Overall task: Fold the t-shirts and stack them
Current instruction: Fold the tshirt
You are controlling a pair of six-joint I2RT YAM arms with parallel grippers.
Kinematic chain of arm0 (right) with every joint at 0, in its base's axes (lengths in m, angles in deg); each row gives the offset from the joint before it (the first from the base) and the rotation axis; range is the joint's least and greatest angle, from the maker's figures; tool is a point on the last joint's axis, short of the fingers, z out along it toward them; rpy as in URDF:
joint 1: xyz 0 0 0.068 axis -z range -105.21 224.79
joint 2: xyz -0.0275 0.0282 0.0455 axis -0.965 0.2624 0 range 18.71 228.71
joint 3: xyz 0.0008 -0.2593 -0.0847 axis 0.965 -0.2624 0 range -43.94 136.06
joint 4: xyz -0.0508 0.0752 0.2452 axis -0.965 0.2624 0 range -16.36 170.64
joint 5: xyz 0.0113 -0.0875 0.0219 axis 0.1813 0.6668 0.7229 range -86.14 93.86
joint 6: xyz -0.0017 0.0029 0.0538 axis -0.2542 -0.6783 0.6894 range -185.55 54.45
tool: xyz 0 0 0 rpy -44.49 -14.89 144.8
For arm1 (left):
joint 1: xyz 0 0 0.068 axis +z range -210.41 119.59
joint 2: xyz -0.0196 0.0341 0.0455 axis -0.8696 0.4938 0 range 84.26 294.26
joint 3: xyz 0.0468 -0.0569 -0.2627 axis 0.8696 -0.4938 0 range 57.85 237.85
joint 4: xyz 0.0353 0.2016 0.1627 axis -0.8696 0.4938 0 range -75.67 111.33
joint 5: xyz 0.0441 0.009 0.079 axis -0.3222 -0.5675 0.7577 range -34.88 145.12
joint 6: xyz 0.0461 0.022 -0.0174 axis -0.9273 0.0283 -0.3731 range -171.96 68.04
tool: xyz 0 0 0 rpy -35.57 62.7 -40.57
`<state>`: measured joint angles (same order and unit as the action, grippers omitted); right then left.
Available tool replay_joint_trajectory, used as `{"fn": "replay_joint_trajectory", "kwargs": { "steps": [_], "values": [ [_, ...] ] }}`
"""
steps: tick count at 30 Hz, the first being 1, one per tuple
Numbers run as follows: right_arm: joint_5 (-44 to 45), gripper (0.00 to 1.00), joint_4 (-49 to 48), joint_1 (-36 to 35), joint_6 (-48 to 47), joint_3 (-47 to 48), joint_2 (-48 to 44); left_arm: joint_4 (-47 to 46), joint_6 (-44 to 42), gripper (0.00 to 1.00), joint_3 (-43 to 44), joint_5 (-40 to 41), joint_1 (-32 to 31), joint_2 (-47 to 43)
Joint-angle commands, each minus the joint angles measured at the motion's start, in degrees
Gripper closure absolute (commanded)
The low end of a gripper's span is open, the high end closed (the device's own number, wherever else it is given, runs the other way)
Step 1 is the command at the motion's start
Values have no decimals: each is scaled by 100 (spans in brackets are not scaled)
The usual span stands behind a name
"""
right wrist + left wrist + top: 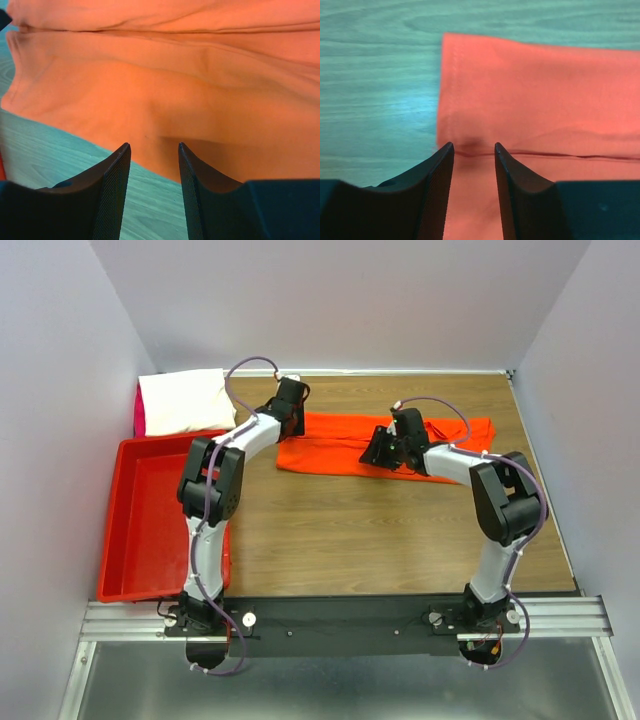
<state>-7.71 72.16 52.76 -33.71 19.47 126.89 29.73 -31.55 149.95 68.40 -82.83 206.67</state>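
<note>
Risk: left gripper (pixel 474 145) could pinch just the top layer at the orange shirt's (pixel 535 90) left end, so the fold would slide apart. Shirt lay as a strip across the far table (pixel 380 530). Both grippers were half open, holding nothing; right gripper (pixel 154 145) hovered at the near hem

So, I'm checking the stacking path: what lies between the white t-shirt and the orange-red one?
Top view: no object, just bare table, with the left arm reaching over it between white t-shirt and orange-red t-shirt.
</note>
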Motion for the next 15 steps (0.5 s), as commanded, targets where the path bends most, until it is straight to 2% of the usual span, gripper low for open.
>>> {"fn": "replay_joint_trajectory", "kwargs": {
  "steps": [1,3,7,15],
  "values": [
    [-476,50,42,250,-19,-101,-280,-115,77,50,-434,-105,-9,-742],
    [-774,50,-54,434,33,-215,-350,-421,218,50,-1084,-411,-26,-1234],
    [-1441,50,-519,813,314,-531,-491,-809,403,50,-1859,-878,-35,-1632],
    [-2455,51,-1917,1647,1174,-1559,-359,-881,535,53,-2231,-941,-9,-1150]
  ]
}}
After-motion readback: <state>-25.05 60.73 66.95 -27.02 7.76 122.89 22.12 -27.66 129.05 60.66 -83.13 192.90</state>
